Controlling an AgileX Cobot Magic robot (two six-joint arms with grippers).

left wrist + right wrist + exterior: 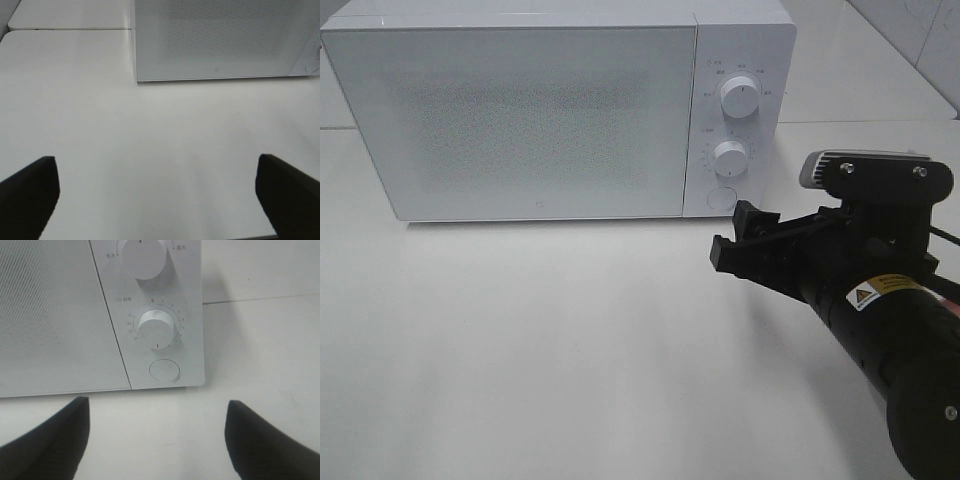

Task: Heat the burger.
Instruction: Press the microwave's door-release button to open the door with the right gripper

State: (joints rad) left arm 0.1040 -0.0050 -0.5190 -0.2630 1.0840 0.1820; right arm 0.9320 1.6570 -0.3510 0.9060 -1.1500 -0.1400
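Nearest the lens, at the lower right of the high frame, is the thick black barrel of the right arm (890,340), with a yellow warning label (885,292) showing a triangle; its print is too small to read. The right fingers (724,254) are spread wide and hold nothing. They hover over the plain white surface (520,350), pointing up and left at the control panel of the boxy white microwave oven (570,12). The burger shows in no view. It is probably behind the closed speckled door (520,120), which hides the inside. The coming move turns on the panel: the lower round white knob (729,158) lies straight ahead of the right fingers, with a flat round button (720,197) below it and a larger knob (738,97) above. Numerals ring the lower knob, with "0" at the top; the Chinese captions are unreadable. The left fingers (27,195) are fully apart and empty, facing the door from farther back, so the right arm is nearer.
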